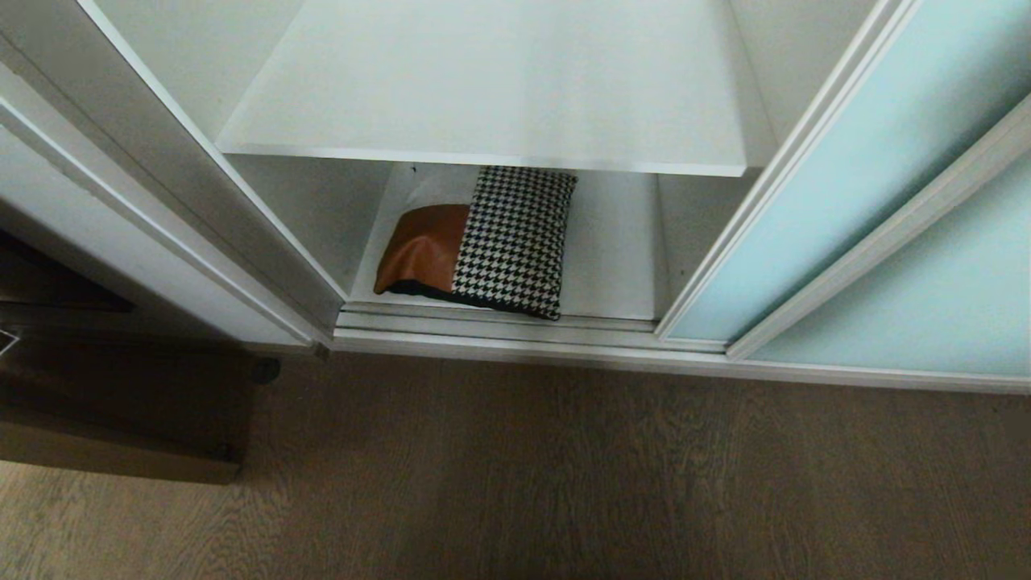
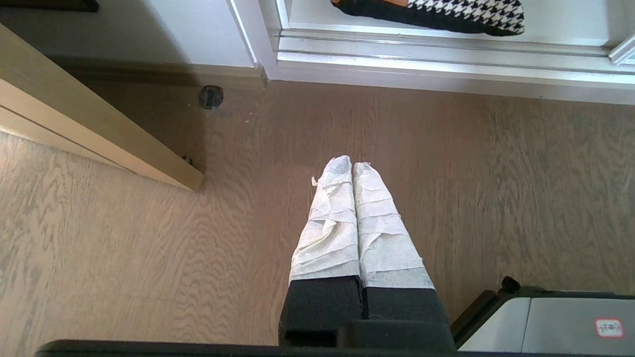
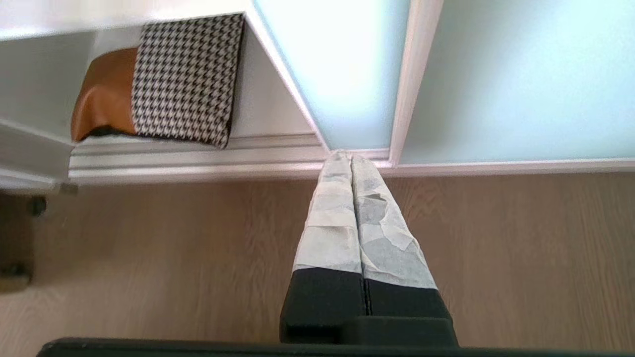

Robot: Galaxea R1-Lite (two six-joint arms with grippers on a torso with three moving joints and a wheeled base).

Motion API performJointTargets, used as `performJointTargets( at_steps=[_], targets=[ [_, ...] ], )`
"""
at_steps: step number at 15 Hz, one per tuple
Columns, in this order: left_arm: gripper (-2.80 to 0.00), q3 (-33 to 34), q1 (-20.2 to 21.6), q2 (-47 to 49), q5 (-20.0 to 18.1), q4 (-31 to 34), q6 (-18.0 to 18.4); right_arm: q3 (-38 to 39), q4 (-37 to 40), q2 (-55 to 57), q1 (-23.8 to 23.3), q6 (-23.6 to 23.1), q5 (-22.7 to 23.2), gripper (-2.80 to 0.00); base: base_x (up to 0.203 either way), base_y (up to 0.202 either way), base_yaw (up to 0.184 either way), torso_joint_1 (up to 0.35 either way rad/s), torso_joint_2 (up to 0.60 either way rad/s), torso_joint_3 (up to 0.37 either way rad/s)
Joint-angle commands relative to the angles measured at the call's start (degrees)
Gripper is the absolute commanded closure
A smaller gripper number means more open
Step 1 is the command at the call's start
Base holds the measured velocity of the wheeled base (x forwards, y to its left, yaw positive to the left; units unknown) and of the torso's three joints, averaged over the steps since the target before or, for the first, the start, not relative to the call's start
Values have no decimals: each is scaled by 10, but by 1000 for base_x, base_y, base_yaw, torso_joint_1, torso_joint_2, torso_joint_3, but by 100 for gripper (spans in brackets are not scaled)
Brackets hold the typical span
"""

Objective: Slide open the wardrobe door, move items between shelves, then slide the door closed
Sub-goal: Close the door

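Wardrobe with its left bay open. The sliding wardrobe door (image 1: 813, 201), a frosted pale aqua panel in a slim white frame, stands drawn to the right, overlapping a second aqua panel (image 1: 926, 314) nearer the viewer. In the open bay, the cushion (image 1: 483, 242) lies flat on the lower shelf (image 1: 612, 258), toward its left and front, its near edge just behind the floor track (image 1: 499, 326). The upper shelf (image 1: 499, 80) overhangs it and hides the cushion's far part; only a brown leather patch, a houndstooth patch and a black underside edge can be made out. White side walls close the bay on both sides.

To the left, a light wood door (image 2: 99, 129) stands ajar over the wood floor (image 1: 564, 483), with a small dark door stop (image 1: 264, 370) near the wardrobe's left corner.

Neither arm appears in the head view. The left end effector (image 2: 352, 166), fingers wrapped in white tape and pressed together, grips nothing and hangs above bare floor, well apart from the track. The right end effector (image 3: 346, 154), likewise closed and empty, points at the foot of the door frame, to the right of the cushion; whether it touches the frame cannot be told. A grey-and-black corner of the robot base (image 2: 545, 322) is cut off at the edge of the left wrist view.
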Motion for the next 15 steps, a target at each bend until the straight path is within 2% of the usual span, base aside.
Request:
performJointTargets(
  at_steps=[1, 3, 8, 11, 12, 15],
  targets=[
    [0, 1, 0, 1, 0, 0, 0, -13, -3, 34, -72, 0, 90, 0, 0, 0, 0, 0, 0, 0],
    [0, 1, 0, 1, 0, 0, 0, -22, -2, 36, -125, 0, 180, 0, 0, 0, 0, 0, 0, 0],
    [0, 0, 0, 1, 0, 0, 0, -41, -17, 64, -184, -1, 274, 0, 0, 0, 0, 0, 0, 0],
    [0, 1, 0, 1, 0, 0, 0, -42, -72, 93, -235, 0, 343, 0, 0, 0, 0, 0, 0, 0],
    [0, 0, 0, 1, 0, 0, 0, -44, -92, 106, -251, 0, 361, 0, 0, 0, 0, 0, 0, 0],
    [0, 1, 0, 1, 0, 0, 0, -67, -116, 132, -266, 3, 368, 0, 0, 0, 0, 0, 0, 0]
  ],
)
